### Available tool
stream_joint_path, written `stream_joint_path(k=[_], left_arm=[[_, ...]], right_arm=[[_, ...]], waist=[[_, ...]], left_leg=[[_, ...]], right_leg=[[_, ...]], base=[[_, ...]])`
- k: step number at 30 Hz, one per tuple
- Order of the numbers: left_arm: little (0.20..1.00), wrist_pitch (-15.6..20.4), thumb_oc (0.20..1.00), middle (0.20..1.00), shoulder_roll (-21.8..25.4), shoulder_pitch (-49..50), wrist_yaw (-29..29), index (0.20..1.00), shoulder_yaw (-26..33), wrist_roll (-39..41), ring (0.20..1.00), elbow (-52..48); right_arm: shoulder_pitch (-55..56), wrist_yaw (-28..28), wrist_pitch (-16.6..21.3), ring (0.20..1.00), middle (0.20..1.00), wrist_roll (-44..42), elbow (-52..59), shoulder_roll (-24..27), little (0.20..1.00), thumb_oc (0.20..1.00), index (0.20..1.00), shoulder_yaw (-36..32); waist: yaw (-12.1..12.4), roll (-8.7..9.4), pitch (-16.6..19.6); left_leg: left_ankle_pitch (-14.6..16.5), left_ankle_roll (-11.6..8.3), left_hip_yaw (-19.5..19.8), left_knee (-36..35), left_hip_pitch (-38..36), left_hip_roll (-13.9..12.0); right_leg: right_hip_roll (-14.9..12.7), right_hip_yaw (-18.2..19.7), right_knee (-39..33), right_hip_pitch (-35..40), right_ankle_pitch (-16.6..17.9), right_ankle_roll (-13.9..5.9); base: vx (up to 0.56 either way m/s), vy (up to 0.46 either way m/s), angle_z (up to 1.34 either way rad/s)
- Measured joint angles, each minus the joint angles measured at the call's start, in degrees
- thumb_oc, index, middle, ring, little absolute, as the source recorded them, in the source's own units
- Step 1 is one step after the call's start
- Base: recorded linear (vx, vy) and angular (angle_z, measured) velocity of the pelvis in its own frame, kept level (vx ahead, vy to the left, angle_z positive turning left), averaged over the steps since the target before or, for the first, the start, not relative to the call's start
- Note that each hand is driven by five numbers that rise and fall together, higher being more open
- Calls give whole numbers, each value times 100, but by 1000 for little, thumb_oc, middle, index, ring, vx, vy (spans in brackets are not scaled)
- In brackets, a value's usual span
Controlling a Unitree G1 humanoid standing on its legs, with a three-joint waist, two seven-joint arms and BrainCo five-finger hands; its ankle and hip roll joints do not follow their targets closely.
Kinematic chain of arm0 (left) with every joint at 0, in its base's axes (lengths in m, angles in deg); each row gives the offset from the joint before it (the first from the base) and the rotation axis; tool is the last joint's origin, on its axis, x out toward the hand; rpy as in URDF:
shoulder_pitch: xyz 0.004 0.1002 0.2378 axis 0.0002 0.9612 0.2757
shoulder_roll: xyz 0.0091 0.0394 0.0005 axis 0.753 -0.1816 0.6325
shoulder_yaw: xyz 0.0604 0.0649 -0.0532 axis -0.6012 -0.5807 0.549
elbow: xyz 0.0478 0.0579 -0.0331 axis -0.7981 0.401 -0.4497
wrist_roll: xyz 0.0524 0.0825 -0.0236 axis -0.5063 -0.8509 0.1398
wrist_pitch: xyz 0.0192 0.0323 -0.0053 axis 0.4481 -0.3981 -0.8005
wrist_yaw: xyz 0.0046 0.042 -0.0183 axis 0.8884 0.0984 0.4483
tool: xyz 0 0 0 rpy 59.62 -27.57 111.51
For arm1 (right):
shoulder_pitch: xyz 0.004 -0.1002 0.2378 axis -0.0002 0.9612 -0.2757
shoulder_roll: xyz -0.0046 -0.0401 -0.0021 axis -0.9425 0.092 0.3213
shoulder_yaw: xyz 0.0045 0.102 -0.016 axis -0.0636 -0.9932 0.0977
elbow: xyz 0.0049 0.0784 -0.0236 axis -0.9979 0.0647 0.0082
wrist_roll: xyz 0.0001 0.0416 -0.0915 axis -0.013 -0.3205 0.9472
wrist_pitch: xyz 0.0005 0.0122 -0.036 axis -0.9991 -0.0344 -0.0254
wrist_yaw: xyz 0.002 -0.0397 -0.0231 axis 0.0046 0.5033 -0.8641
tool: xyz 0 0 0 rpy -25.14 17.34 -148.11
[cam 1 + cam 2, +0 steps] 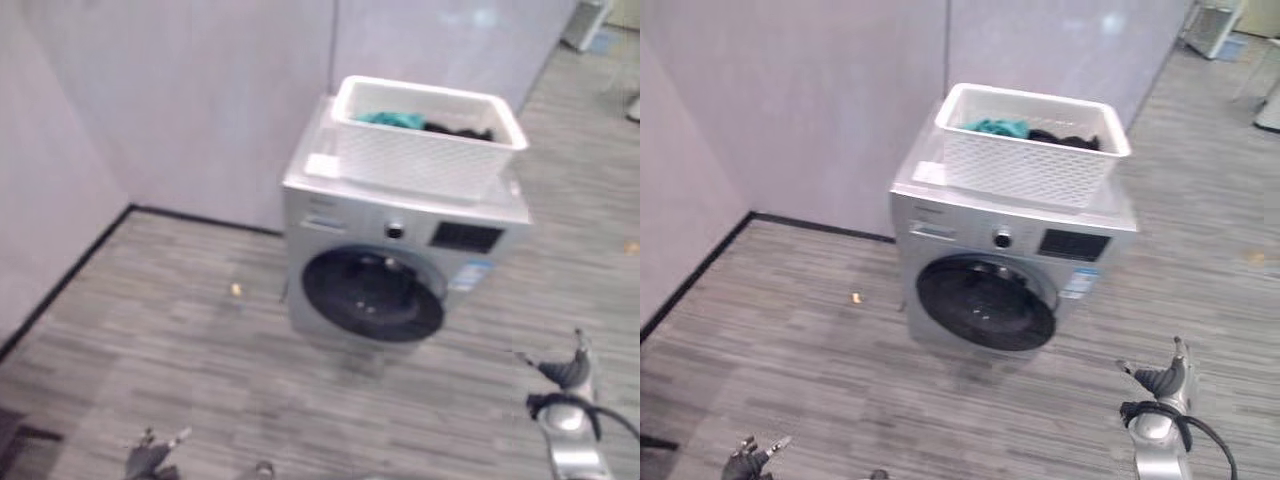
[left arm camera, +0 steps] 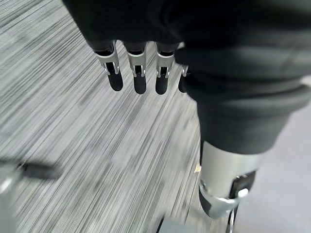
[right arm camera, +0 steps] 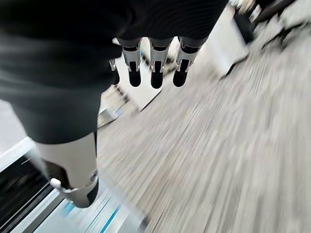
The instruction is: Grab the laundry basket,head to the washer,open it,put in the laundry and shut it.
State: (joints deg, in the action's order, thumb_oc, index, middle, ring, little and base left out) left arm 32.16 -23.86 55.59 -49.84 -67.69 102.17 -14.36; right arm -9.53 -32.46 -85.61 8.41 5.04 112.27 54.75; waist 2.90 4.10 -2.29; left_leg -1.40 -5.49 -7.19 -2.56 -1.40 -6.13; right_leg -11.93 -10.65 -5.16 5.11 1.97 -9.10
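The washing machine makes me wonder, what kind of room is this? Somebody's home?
Probably a lab or test space set up as a laundry corner, not a home. A front-loading washer stands by plain partition walls on grey plank flooring, with a white laundry basket of clothes on top.

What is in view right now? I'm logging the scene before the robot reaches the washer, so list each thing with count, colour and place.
washer: one, silver with a dark round door, shut, against the wall.
basket: one, white, on top of the washer.
laundry: teal and black pieces, inside the basket.
small scrap: one, yellowish, on the floor at the washer's left.
floor: grey wood-look planks.
left robot hand: fingers straight, empty, low over the floor.
right robot hand: fingers straight, empty, near the washer's right.
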Motion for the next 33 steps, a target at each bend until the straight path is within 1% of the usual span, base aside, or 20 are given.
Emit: stream_joint_path(k=[1, 2, 3, 4, 5, 6, 8, 9, 10, 11, 12, 13, 14, 15, 16, 17, 21, 24, 28, 33], left_arm=[[1000, 1, 1000, 1000, -108, -8, -39, 1000, -13, -14, 1000, -3], [1000, 0, 1000, 1000, -200, -12, -50, 1000, -16, -31, 1000, -3], [1000, 0, 1000, 1000, -269, -64, -54, 1000, -28, -37, 1000, -2], [1000, 14, 1000, 1000, -342, -164, -57, 1000, -129, -82, 1000, -9], [1000, 22, 1000, 1000, -351, -264, -59, 1000, -198, -86, 1000, -9], [1000, 23, 1000, 1000, -351, -252, -59, 1000, -226, -91, 1000, -9], [1000, 20, 1000, 1000, -287, -187, -80, 1000, -403, -95, 1000, -15], [1000, 19, 1000, 1000, -273, -171, -85, 1000, -448, -96, 1000, -15], [1000, 19, 1000, 1000, -263, -129, -97, 1000, -466, -96, 1000, -46], [1000, 20, 1000, 1000, -225, -50, -123, 1000, -512, -97, 1000, -72], [1000, 19, 1000, 1000, -184, -29, -164, 1000, -533, -103, 1000, -119], [1000, 18, 1000, 1000, -127, -49, -196, 1000, -566, -138, 1000, -125], [1000, 18, 1000, 1000, -120, -59, -198, 1000, -565, -145, 1000, -131], [1000, 20, 1000, 1000, -50, -59, -203, 1000, -563, -180, 1000, -235], [1000, 19, 1000, 1000, -18, -21, -222, 1000, -564, -200, 1000, -239], [1000, 19, 1000, 1000, 59, -8, -259, 1000, -574, -201, 1000, -333], [1000, 33, 1000, 1000, 199, -87, -297, 1000, -570, -197, 1000, -530], [1000, 37, 1000, 1000, 223, -98, -308, 1000, -570, -189, 1000, -564], [1000, 52, 1000, 1000, 226, -85, -324, 1000, -568, -158, 1000, -564], [1000, 63, 1000, 1000, 227, -103, -343, 1000, -565, -3, 1000, -588]], right_arm=[[17, 0, -20, 1000, 1000, 75, -6, 164, 1000, 1000, 1000, -57], [-29, 1, -19, 1000, 1000, 101, 6, 337, 1000, 1000, 1000, -72], [-52, 5, -6, 1000, 1000, 136, 40, 491, 1000, 1000, 1000, -94], [-116, -18, 5, 1000, 1000, 128, 39, 843, 1000, 1000, 1000, -76], [-231, -43, 34, 1000, 1000, 129, 37, 1013, 1000, 1000, 1000, -72], [-373, -68, 100, 1000, 1000, 120, 33, 1059, 1000, 1000, 1000, -25], [-664, -214, 227, 1000, 1000, 55, -149, 1200, 1000, 1000, 1000, 411], [-718, -261, 244, 1000, 1000, 37, -248, 1198, 1000, 1000, 1000, 503], [-819, -329, 269, 1000, 1000, -37, -398, 1202, 1000, 1000, 1000, 657], [-946, -416, 291, 1000, 1000, -144, -601, 1202, 1000, 1000, 1000, 866], [-1117, -536, 318, 1000, 1000, -216, -908, 1201, 1000, 1000, 1000, 1125], [-1196, -682, 322, 1000, 1000, -333, -1160, 1183, 1000, 1000, 1000, 1323], [-1196, -706, 322, 1000, 1000, -333, -1183, 1172, 1000, 1000, 1000, 1323], [-1347, -841, 326, 1000, 1000, -343, -1395, 1150, 1000, 1000, 1000, 1563], [-1380, -869, 339, 1000, 1000, -351, -1452, 1144, 1000, 1000, 1000, 1635], [-1662, -908, 360, 1000, 1000, -360, -1826, 1162, 1000, 1000, 1000, 1794], [-2006, -960, 335, 1000, 1000, -369, -2226, 1171, 1000, 1000, 1000, 1800], [-2062, -967, 314, 1000, 1000, -365, -2358, 1249, 1000, 1000, 1000, 1799], [-2287, -959, 304, 1000, 1000, -354, -2724, 1481, 1000, 1000, 1000, 1800], [-2677, -945, 267, 1000, 1000, -354, -2931, 1612, 1000, 1000, 1000, 1992]], waist=[[3, -60, 5], [4, -156, 2], [-1, -234, 15], [11, -390, 2], [3, -436, -8], [68, -481, -3], [69, -490, -8], [69, -489, -11], [127, -513, -26], [131, -476, -69], [143, -483, -90], [205, -502, -120], [220, -506, -137], [315, -527, -233], [339, -541, -243], [352, -561, -318], [375, -638, -527], [381, -738, -614], [379, -843, -684], [370, -893, -736]], left_leg=[[-50, -7, 29, -86, -21, -121], [-108, -81, 22, -141, -66, -229], [-123, -102, 33, -141, -58, -296], [-142, -148, 190, -131, 38, -387], [-162, -177, 297, -118, 57, -399], [-169, -173, 322, -126, 174, -416], [-242, -160, 471, -132, 240, -374], [-270, -183, 492, -160, 236, -368], [-281, -174, 536, -180, 240, -342], [-296, -175, 579, -197, 244, -314], [-317, -163, 599, -233, 225, -294], [-344, -157, 632, -232, 243, -259], [-348, -156, 637, -236, 246, -252], [-379, -176, 693, -244, 270, -190], [-416, -166, 722, -244, 302, -159], [-432, -166, 805, -241, 346, -127], [-470, -157, 922, -242, 452, -96], [-493, -150, 974, -243, 543, -71], [-494, -148, 989, -255, 540, -36], [-496, -146, 952, -276, 543, -36]], right_leg=[[140, -22, -20, -7, -13, 60], [249, -34, -19, 4, -26, 119], [307, -53, -20, 1, -44, 149], [420, -166, -22, 51, -81, 151], [436, -218, -21, 8, -94, 176], [467, -274, -20, 24, -91, 203], [459, -399, -21, 26, -65, 193], [453, -434, -21, 37, -66, 192], [437, -466, -21, 62, -66, 191], [420, -510, -21, 81, -65, 192], [401, -539, -21, 92, -64, 194], [375, -590, -20, 79, -51, 192], [370, -596, -20, 78, -50, 190], [313, -645, -20, 81, -33, 165], [291, -678, -20, 80, -34, 163], [272, -732, -20, 67, -35, 161], [258, -835, -19, 37, -31, 156], [245, -931, -19, 7, -34, 153], [206, -940, -19, 5, -32, 150], [201, -884, -19, -46, -26, 141]], base=[[-3, -160, 3], [-1, -113, -3], [-1, -110, 18], [6, -110, 37], [13, -70, 45], [18, -81, 31], [36, -51, 33], [45, -50, 31], [25, -28, 21], [12, -26, 19], [-10, -20, 23], [-11, -20, 18], [-43, -21, 20], [-42, -14, 17], [-62, -11, 25], [-46, -7, 19], [-33, -1, 17], [-9, 0, 15], [-2, 0, 1], [-19, 13, -5]])
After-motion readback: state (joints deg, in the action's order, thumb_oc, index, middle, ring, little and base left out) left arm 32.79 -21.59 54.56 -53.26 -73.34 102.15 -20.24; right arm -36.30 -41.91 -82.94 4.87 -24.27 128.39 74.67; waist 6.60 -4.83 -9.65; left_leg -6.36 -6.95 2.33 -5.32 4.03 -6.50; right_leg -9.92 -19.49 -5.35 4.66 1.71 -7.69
